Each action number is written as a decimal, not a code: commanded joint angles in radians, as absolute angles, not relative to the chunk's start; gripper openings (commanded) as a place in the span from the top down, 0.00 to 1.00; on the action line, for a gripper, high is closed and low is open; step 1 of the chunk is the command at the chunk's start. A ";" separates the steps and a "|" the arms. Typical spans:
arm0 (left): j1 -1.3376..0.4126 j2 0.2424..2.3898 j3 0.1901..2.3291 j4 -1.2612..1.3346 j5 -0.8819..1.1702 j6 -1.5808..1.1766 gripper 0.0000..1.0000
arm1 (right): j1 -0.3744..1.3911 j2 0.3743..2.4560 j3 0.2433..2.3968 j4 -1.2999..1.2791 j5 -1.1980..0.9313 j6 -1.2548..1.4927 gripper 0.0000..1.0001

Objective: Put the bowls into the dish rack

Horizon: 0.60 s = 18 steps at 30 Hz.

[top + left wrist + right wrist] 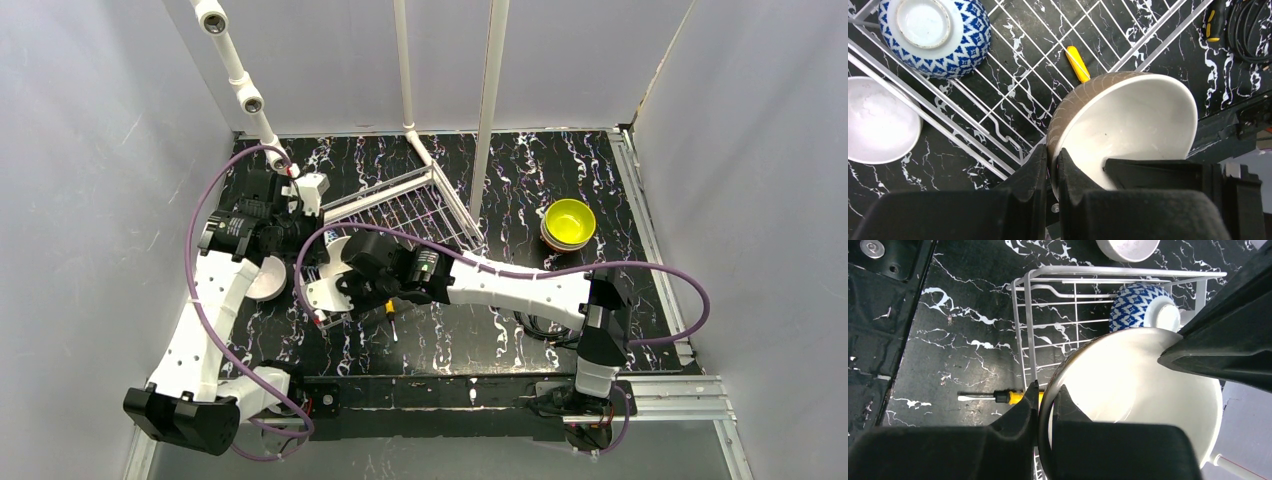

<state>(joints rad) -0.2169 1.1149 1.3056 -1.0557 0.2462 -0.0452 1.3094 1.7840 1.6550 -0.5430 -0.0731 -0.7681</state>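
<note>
The tan bowl (1128, 120) is held tilted over the near-left end of the dish rack (405, 210). Its white inside is turned up toward both wrist cameras, and its ribbed brown outside shows along the left edge. Whether it touches the wire floor I cannot tell.

The left hand (1051, 167) pinches the bowl's rim, with one finger outside the wall and one inside, pressed close on it. The right hand (1046, 400) clamps what looks like the same bowl at another part of its dark rim, also with a finger on each side and only the rim between them.

The blue-white bowl (933, 37) lies inside the rack just beyond the held bowl. It is upside down, with its pale foot ring facing up. The white bowl (878, 122) sits on the black marbled tabletop (560, 170) just outside the rack's side wall.

A screwdriver (998, 397) lies flat on the tabletop at the rack's near corner, and its yellow handle shows through the wires. The yellow-green bowl (570, 220) sits well apart to the right of the rack, stacked on top of another bowl.
</note>
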 commanded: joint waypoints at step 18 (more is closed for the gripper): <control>-0.221 0.960 1.398 -0.987 0.192 -0.192 0.12 | 1.317 1.607 1.423 -0.212 -0.036 -0.642 0.99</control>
<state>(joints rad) -0.2192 0.9977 1.3636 -1.0119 0.2131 -0.1467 1.3140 1.7157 1.4723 -0.3931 -0.0505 -0.7036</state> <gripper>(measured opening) 0.855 0.154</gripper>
